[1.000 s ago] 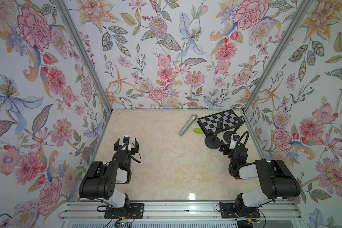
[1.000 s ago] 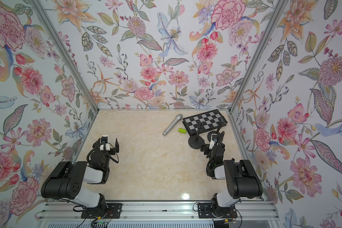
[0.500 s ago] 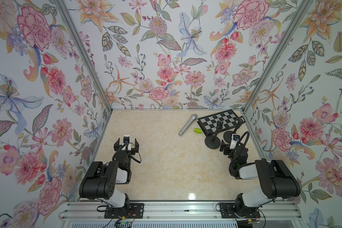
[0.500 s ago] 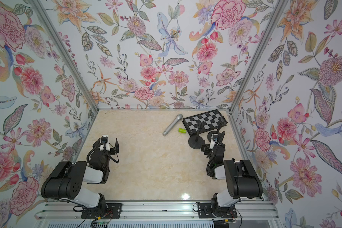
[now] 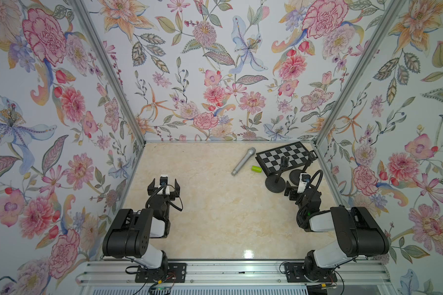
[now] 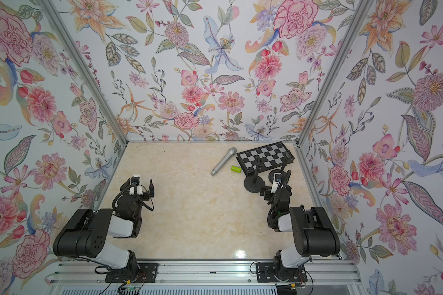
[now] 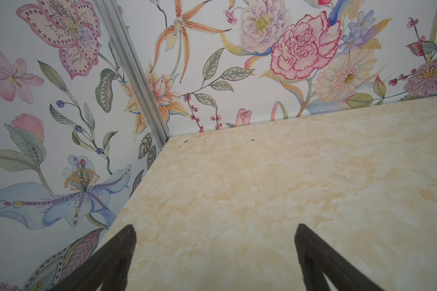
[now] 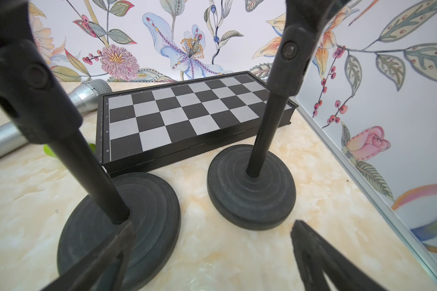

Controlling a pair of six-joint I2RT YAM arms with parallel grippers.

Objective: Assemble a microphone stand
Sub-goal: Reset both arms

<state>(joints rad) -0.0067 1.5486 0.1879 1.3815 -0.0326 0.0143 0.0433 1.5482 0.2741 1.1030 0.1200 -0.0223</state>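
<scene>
I see a black microphone stand [image 8: 146, 201] with a ribbed round base and a thin pole, upright beside a second stand [image 8: 250, 196], just before the chessboard [image 8: 187, 113]. Left gripper [image 7: 215, 228] and right gripper [image 8: 213, 225] gape, empty.

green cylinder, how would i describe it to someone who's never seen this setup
Find the chessboard in the far right corner. Just off its near left corner, beside the handle of the silver microphone, lies the green cylinder. It is the only bright green thing there, much shorter than the microphone.
</scene>
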